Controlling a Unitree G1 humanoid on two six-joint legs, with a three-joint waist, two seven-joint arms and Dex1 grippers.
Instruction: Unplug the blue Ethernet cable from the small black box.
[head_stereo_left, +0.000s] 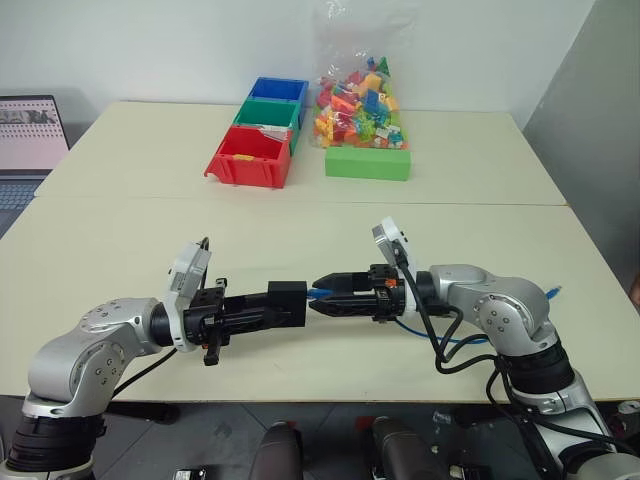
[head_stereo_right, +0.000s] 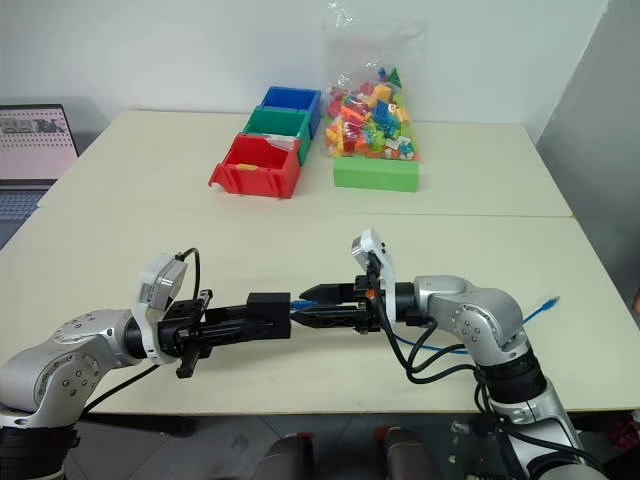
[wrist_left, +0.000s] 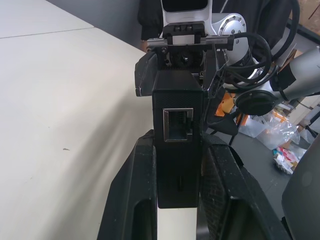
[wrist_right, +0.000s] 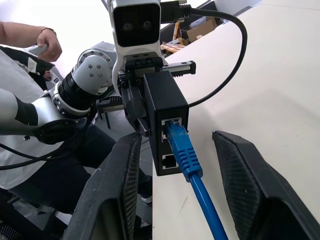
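Mid-air above the pale table (head_stereo_left: 300, 240), the left gripper (head_stereo_left: 268, 308) is clamped on the small black box (head_stereo_left: 286, 301), bracing it level so its ports face the right gripper (head_stereo_left: 330, 299). That gripper's fingers stand apart on either side of the blue Ethernet cable (wrist_right: 187, 160), whose plug is still seated in the box, apparently lined up to close and pull. Beyond the box sit coloured bins (head_stereo_left: 258, 145) and a bag of toy bricks (head_stereo_left: 362, 100) against a white wall.
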